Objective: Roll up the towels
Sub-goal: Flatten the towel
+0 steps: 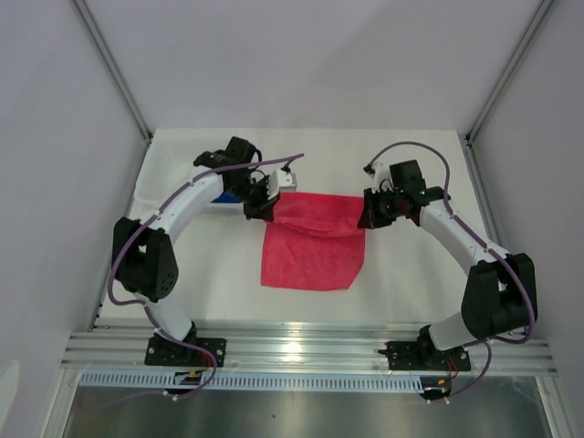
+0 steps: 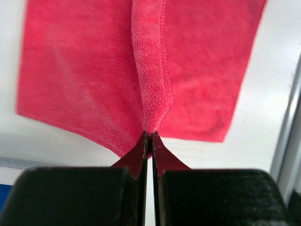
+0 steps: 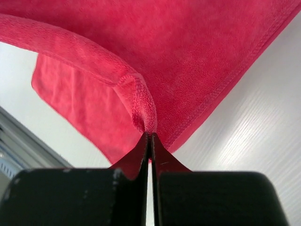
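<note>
One pink-red towel [image 1: 310, 245] lies on the white table, its far edge lifted off the surface. My left gripper [image 1: 263, 208] is shut on the towel's far left corner, and my right gripper [image 1: 372, 212] is shut on the far right corner. In the left wrist view the towel [image 2: 94, 70] hangs from my closed gripper [image 2: 149, 134] in a raised fold. The right wrist view shows the towel [image 3: 197, 52] pinched the same way in my gripper [image 3: 149, 134]. A sliver of a blue towel [image 1: 224, 195] shows behind the left arm.
A white basket [image 1: 160, 178] stands at the far left of the table [image 1: 411, 274], partly behind the left arm. A metal rail [image 1: 310, 347] runs along the near edge. Slanted frame posts and grey walls enclose the table.
</note>
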### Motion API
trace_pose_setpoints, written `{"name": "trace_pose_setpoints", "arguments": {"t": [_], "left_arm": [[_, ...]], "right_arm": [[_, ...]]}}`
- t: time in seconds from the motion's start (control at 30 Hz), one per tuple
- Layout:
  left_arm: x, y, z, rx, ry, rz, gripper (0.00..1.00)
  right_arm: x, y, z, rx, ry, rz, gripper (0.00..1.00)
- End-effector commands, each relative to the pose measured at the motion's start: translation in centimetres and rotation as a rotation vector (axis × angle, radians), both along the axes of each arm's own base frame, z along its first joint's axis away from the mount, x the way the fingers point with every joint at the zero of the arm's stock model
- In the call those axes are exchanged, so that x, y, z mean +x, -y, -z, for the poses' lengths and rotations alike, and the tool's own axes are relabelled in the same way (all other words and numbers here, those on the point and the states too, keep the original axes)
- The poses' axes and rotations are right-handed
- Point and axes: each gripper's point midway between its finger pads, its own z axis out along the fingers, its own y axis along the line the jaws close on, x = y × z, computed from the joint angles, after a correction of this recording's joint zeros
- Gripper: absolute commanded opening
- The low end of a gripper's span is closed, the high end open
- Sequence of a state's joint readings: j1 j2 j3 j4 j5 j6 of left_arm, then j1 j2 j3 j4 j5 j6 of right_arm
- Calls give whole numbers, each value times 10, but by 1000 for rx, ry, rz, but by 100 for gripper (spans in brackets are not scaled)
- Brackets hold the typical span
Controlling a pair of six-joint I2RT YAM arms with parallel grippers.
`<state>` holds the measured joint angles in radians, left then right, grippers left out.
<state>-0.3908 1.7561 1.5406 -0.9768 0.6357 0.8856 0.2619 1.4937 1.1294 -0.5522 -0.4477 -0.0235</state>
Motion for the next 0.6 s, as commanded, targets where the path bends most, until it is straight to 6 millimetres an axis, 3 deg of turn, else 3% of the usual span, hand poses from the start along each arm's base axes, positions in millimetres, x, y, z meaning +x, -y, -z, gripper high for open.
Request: {"name": "trace_pose_setpoints", "arguments": {"t": [0.0,0.13,0.2,0.23,0.3,0.33,0.4,0.43,0.5,0.53,0.57], "left_arm": [[-29,-5,3,-7,9,76,1],[-27,5,-3,-36,17,47,1],[-17,11,-21,-62,37,10,1],[-13,12,-25,-70,45,-7,1],[1,14,-52,-101,100,-67,1],[5,14,-59,-110,109,-92,1],[28,13,-110,-164,193,-181,1],[33,10,-119,-174,197,-215,1],[50,3,-167,-222,281,-295,1],[55,0,-176,-224,298,-323,1],[62,-4,-212,-262,379,-345,1]], "right_arm": [[-27,5,9,-38,-51,51,0],[-22,4,-8,-18,4,61,0],[-17,7,-20,-37,32,63,0],[-15,7,-35,-34,56,62,0],[-16,4,-54,-17,96,38,0],[-18,0,-77,5,150,15,0],[-24,-8,-104,20,231,-55,0],[-27,-14,-133,49,303,-82,0],[-36,-24,-160,90,364,-144,0],[-43,-33,-174,123,393,-193,0],[-54,-46,-199,158,450,-250,0]]}}
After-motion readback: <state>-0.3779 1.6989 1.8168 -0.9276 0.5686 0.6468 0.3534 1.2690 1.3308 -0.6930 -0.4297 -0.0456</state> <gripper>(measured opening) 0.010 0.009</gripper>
